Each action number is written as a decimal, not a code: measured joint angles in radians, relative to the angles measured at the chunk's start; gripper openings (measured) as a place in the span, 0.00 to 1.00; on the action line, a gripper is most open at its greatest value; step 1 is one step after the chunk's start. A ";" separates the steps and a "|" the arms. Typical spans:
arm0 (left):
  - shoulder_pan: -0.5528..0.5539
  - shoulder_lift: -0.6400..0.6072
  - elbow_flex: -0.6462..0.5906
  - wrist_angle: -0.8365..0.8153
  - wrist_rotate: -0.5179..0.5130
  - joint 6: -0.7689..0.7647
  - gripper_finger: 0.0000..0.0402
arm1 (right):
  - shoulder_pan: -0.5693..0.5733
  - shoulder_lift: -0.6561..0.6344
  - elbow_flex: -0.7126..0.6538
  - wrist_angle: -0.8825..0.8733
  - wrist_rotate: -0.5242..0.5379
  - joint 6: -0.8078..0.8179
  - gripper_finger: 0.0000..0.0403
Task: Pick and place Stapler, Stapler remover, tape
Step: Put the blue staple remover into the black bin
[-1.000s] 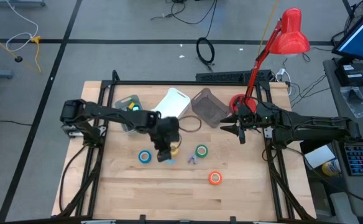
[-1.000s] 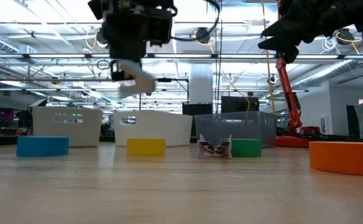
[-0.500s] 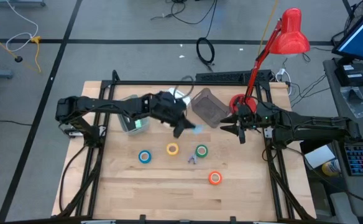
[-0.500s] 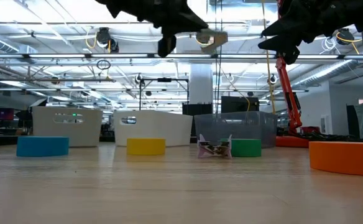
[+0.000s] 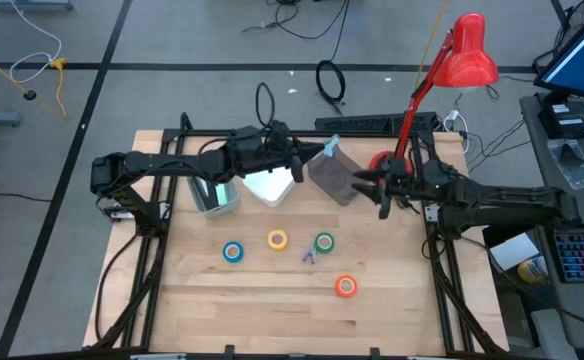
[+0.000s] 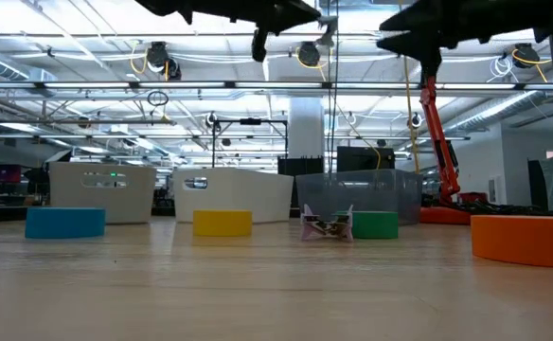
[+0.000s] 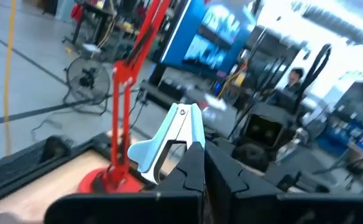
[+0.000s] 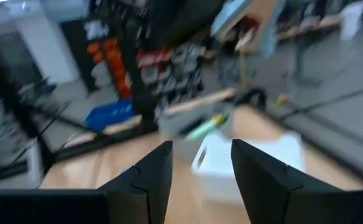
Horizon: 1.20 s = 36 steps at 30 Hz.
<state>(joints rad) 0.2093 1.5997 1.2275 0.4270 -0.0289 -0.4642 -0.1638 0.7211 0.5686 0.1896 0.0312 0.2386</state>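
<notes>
Nearest the desk's [image 5: 392, 310] front edge you see the orange tape [image 5: 346, 286] roll lying flat, toward the right side. Behind it, across the middle, lie the blue tape [image 5: 233, 252], the yellow tape [image 5: 277, 239] and the green tape [image 5: 324, 242], all flat with cores facing up; a ring has no long axis, so heading does not matter. Judge them light, stiff and smooth-sided: take one across its outer wall, or with one finger through the core. The stapler remover [image 5: 309, 257] lies just beside the green roll.

Toward the desk's rear edge, your left claw [image 5: 310, 156] is raised above the bins and clamped on the pale blue stapler, over the gap between the white bin [image 5: 274, 181] and the grey bin [image 5: 334, 172]. It is probably light and rigid, with a slick plastic body; the grip sits at one end, and its long axis runs out beyond the fingertips, away from the wrist. Your right claw [image 5: 366, 182] hovers partly spread and empty over the grey bin's right side.
</notes>
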 joint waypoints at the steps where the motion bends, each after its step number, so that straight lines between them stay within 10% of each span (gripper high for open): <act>1: -0.002 0.000 0.000 0.016 0.000 -0.011 0.00 | 0.000 0.007 0.000 0.032 0.020 -0.010 0.39; 21: -0.110 0.000 0.000 0.072 -0.007 -0.063 0.00 | 0.002 0.212 0.000 0.390 0.071 -0.042 0.63; 36: -0.127 0.000 0.000 0.046 -0.008 -0.062 0.00 | 0.002 0.213 0.000 0.450 0.044 -0.011 0.56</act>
<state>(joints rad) 0.0822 1.6001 1.2278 0.4728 -0.0364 -0.5262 -0.1623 0.9337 0.5686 0.6395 0.0757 0.2272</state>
